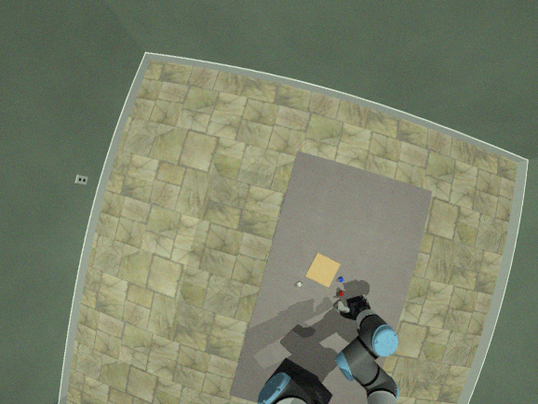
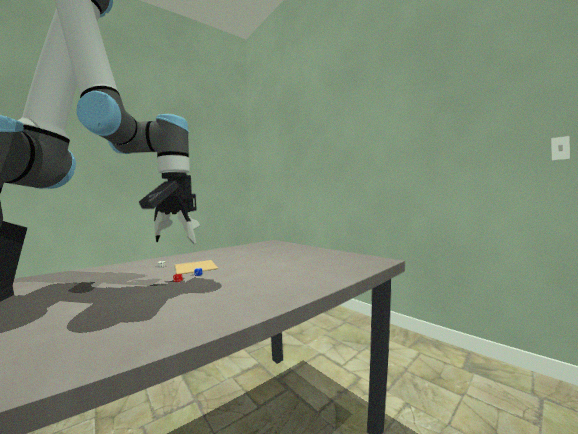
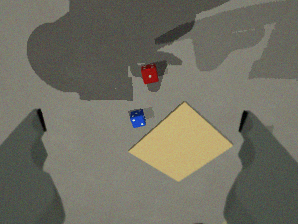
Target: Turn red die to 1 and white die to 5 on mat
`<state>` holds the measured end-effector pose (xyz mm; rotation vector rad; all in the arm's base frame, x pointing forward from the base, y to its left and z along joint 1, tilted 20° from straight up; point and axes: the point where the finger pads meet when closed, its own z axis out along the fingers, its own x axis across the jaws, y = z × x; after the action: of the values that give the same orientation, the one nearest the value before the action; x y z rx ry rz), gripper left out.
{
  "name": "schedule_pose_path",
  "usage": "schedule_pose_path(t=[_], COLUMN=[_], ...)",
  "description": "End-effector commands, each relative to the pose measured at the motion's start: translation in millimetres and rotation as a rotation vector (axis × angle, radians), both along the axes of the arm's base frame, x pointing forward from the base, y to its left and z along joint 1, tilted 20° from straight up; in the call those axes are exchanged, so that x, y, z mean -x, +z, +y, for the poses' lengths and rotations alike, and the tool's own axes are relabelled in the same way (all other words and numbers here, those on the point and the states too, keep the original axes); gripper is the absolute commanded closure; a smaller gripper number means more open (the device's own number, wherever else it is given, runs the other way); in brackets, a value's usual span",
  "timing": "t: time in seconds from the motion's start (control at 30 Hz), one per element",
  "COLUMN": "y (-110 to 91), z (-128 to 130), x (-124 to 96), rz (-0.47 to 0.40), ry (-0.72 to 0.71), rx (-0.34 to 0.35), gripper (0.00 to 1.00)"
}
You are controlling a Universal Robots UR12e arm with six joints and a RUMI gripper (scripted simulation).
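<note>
The red die (image 1: 341,293) (image 2: 177,277) (image 3: 149,74) lies on the grey table off the mat, with one white pip on top in the wrist view. The blue die (image 1: 341,279) (image 2: 198,272) (image 3: 137,119) sits just off the edge of the tan mat (image 1: 323,269) (image 2: 196,266) (image 3: 182,141). The white die (image 1: 299,283) (image 2: 161,263) lies off the mat on its other side and is out of the wrist view. My gripper (image 1: 342,306) (image 2: 175,236) (image 3: 144,111) is open and empty, high above the table near the red and blue dice.
The grey table (image 1: 354,209) (image 2: 280,295) bears the arm's shadow over the red die. The arm's base (image 1: 289,386) stands at the table's near end. The table's edges drop to a tiled floor (image 2: 450,395).
</note>
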<state>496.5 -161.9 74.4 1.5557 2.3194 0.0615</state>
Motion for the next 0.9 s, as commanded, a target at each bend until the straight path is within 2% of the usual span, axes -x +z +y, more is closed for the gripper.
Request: schedule_pose_path(t=[0.0,0.17,0.27,0.37,0.73,0.87], y=[-1.9,-3.6,-3.8,-5.4,-9.0,-9.7], z=[-1.3,-1.9,-2.0,-2.3,-2.3,-2.1], x=[-0.5,-1.1,-1.2,-2.0,-4.3,-4.8], rz=[0.022,0.043,0.045,0.065,0.111,0.119], ry=[0.166,0.296,0.31,0.432,0.714,0.765], rx=[0.049,0.092,0.097,0.137,0.23,0.247], gripper=[0.0,0.0,0.0,0.0,0.0,0.0])
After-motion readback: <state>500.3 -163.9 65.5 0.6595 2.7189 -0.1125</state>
